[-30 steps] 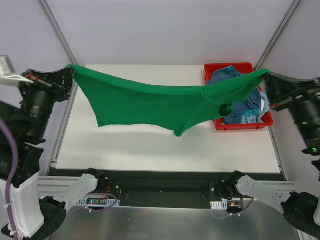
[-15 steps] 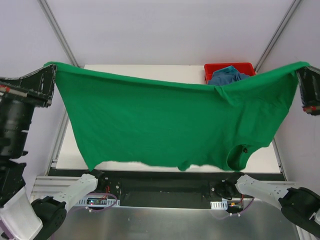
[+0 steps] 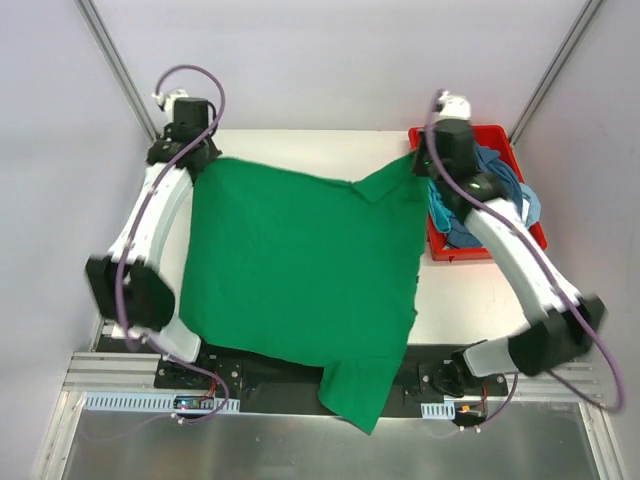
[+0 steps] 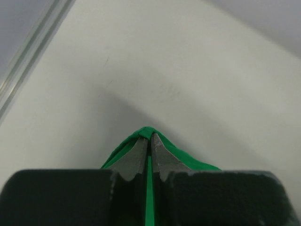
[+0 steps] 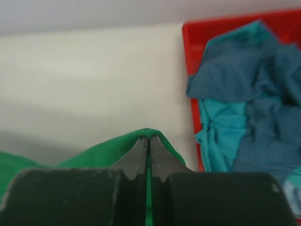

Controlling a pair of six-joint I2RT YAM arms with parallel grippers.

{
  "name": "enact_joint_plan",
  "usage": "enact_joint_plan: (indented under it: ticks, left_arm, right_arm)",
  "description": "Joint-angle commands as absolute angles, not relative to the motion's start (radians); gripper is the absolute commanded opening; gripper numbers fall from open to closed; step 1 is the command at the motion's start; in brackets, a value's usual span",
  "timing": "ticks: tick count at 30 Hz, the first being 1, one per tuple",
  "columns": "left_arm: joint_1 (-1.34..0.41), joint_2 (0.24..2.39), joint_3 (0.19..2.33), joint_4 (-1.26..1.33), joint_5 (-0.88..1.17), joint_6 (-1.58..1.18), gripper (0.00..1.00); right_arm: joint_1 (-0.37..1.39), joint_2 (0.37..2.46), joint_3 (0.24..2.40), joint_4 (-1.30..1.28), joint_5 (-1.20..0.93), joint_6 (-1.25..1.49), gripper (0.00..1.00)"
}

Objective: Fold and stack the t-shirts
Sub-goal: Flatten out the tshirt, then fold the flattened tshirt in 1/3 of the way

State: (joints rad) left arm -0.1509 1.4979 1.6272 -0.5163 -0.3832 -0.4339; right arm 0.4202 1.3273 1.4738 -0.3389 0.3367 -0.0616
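you're in a robotics lab cell, not a home or shop: the left arm [image 3: 150, 220] and right arm [image 3: 510, 250] stand bolted at the near edge of a plain white table [image 3: 480, 300], trailing loose cables [image 3: 122, 280], with slanted aluminium frame struts [image 3: 112, 55] and blank pale walls [image 3: 300, 60] closing it in.

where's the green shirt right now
Top view: the green shirt lies spread across the table, left of the red bin, its far corners pinched by the left gripper and right gripper; its near end hangs over the front edge.
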Motion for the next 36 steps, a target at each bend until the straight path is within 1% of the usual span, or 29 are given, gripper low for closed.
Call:
enact_joint_plan:
  ticks: [1,3,7,10,13,16,19,27,33,36]
  left_arm:
    - [-0.097,1.740,1.647,-0.460,-0.351,-0.414,0.00]
    - [-0.091,1.915,1.718,-0.462,-0.315,-0.394,0.00]
    - [-0.072,2.107,1.853,-0.463,-0.276,-0.387,0.00]
    - [-0.067,2.181,1.908,-0.463,-0.262,-0.359,0.00]
    - [-0.064,2.206,1.925,-0.463,-0.270,-0.345,0.00]
    - [-0.058,2.198,1.904,-0.463,-0.275,-0.348,0.00]
    - [-0.048,2.154,1.852,-0.463,-0.261,-0.363,0.00]
    - [-0.025,1.930,1.608,-0.450,-0.238,-0.425,0.00]
    - [-0.023,1.801,1.479,-0.433,-0.256,-0.434,0.00]
    - [-0.014,1.752,1.424,-0.430,-0.272,-0.434,0.00]
  right_arm:
    - [0.381,1.561,1.423,-0.123,0.157,0.067,0.00]
    - [0.367,1.731,1.498,-0.118,0.114,0.092,0.00]
    - [0.359,1.986,1.681,-0.155,0.074,0.117,0.00]
    - [0.354,2.100,1.775,-0.187,0.075,0.130,0.00]
    - [0.347,2.138,1.802,-0.198,0.078,0.149,0.00]
    - [0.344,2.119,1.783,-0.201,0.077,0.164,0.00]
    - [0.344,2.050,1.720,-0.202,0.040,0.173,0.00]
    - [0.345,1.781,1.445,-0.221,0.011,0.245,0.00]
    - [0.345,1.625,1.258,-0.244,-0.110,0.311,0.00]
    - [0.353,1.547,1.158,-0.232,-0.114,0.342,0.00]
